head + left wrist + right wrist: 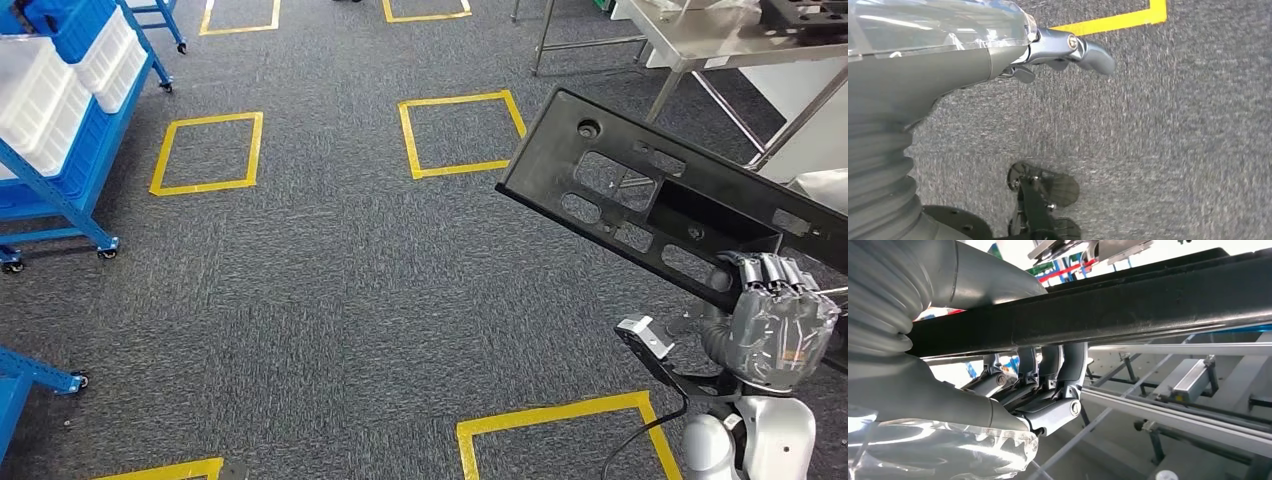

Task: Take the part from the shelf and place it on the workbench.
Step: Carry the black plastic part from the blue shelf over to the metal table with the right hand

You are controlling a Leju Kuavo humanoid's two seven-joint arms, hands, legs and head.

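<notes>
Right hand (778, 322) grips black part (640, 190), tilted above carpet.

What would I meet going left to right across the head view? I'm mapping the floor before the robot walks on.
Blue shelf rack with white bins → yellow floor square → second yellow floor square → black part → right hand gripping the part's near edge.

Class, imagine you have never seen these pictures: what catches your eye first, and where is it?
First, the long black part, full of cut-outs, held tilted above the grey carpet by the right hand at lower right. Next, the yellow tape squares on the floor, and the blue shelf with white bins at far left.
</notes>
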